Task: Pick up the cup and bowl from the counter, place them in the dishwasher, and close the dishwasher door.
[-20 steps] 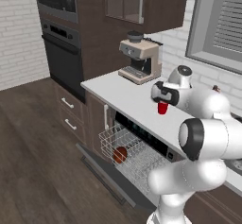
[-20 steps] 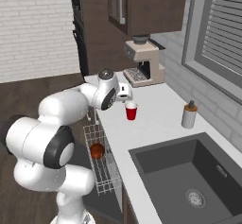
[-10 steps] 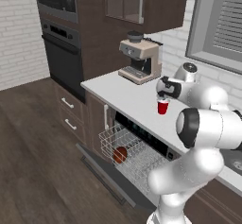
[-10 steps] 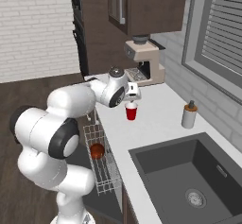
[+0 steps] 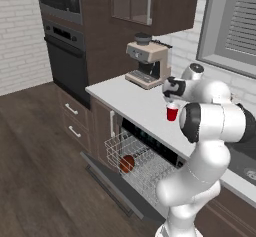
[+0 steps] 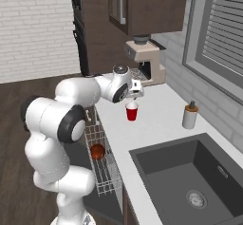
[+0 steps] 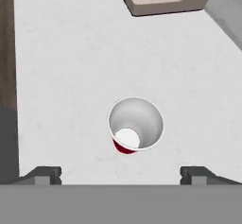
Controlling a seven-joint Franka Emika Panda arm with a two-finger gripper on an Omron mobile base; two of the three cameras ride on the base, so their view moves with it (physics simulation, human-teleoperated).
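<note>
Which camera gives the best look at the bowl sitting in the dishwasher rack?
The left base view: the bowl sits unobstructed in the rack above the open door. The right base view also shows it, but smaller and beside the robot's arm. The hand view looks down at the cup on the counter.

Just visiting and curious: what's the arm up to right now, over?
Gripper open, above the cup, not touching. Cup upright on the counter. Bowl in the dishwasher rack, door down. Nothing in the way.
</note>
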